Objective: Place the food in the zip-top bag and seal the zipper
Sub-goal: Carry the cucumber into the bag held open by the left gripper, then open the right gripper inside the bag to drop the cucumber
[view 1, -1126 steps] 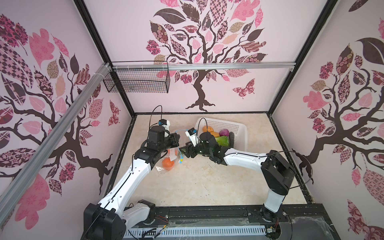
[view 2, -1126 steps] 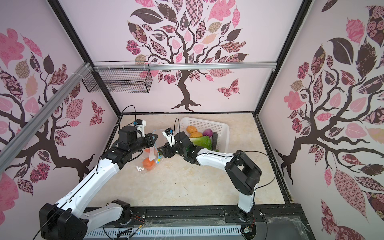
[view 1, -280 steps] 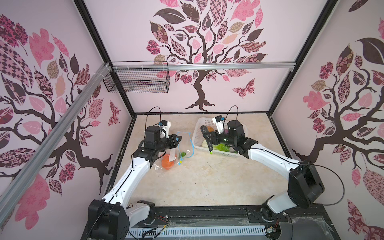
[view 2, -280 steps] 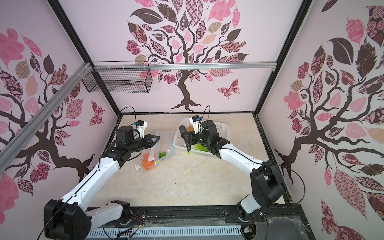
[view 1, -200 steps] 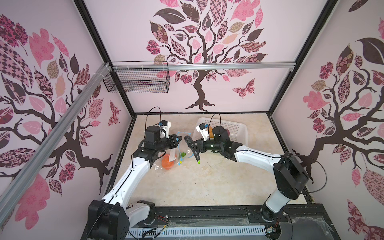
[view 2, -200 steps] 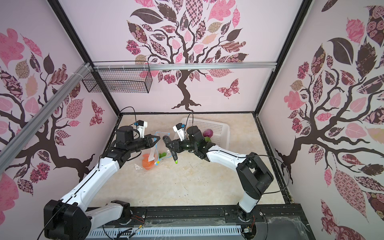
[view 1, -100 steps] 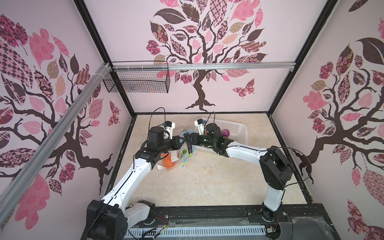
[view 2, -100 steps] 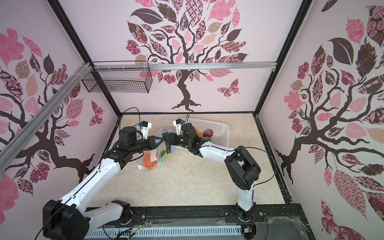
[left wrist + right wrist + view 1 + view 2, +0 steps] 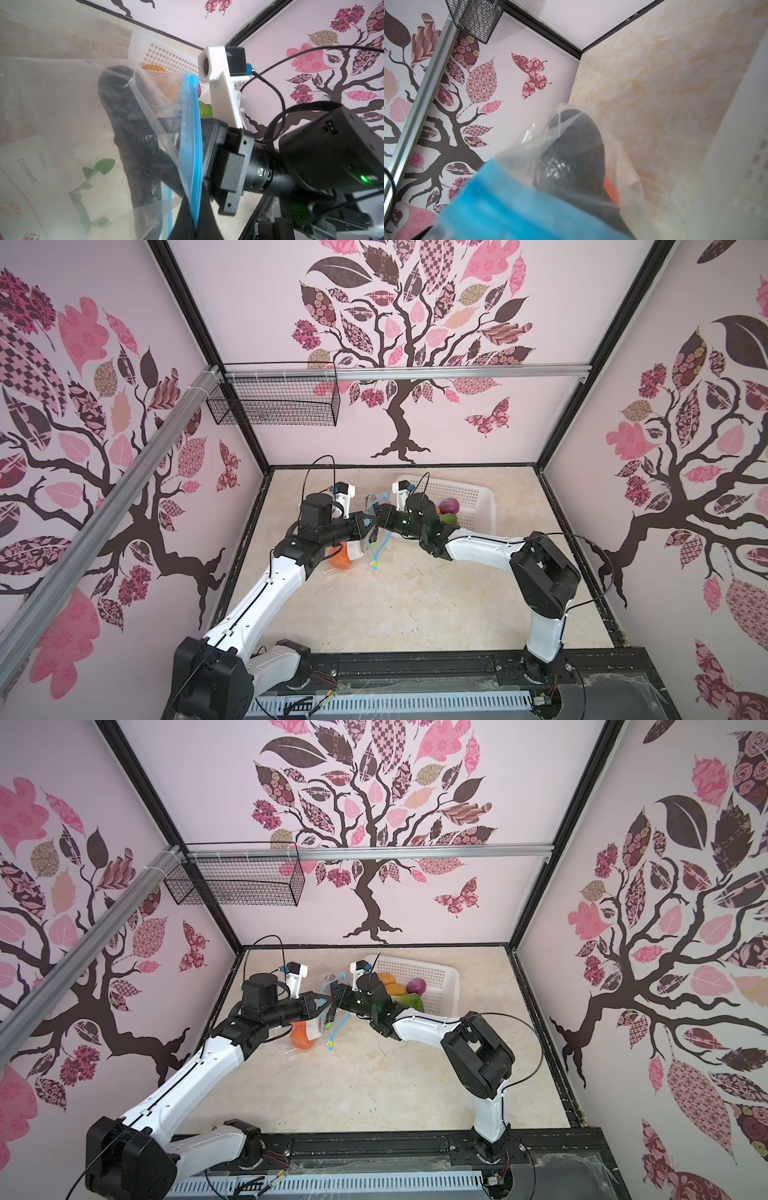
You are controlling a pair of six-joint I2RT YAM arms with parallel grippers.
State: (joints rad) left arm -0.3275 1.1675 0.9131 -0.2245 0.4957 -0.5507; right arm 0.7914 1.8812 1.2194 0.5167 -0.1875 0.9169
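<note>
My left gripper (image 9: 368, 527) is pinched tight on the mouth edge of the zip-top bag (image 9: 52, 93) and holds that edge up off the table (image 9: 395, 605). The light blue zipper (image 9: 191, 135) runs straight into my closed fingers. My right gripper (image 9: 379, 512) reaches in through the bag's mouth, its fingers closed partway around the dark eggplant (image 9: 128, 128). The eggplant shows behind the clear plastic in both wrist views. Lower in the bag, beside the white label (image 9: 25, 162), lies an orange vegetable (image 9: 301, 1038) — I cannot tell which. The white basket (image 9: 440, 977) stands just behind my right wrist, with the purple onion (image 9: 415, 986) and the green cabbage (image 9: 411, 1003) in it.
</note>
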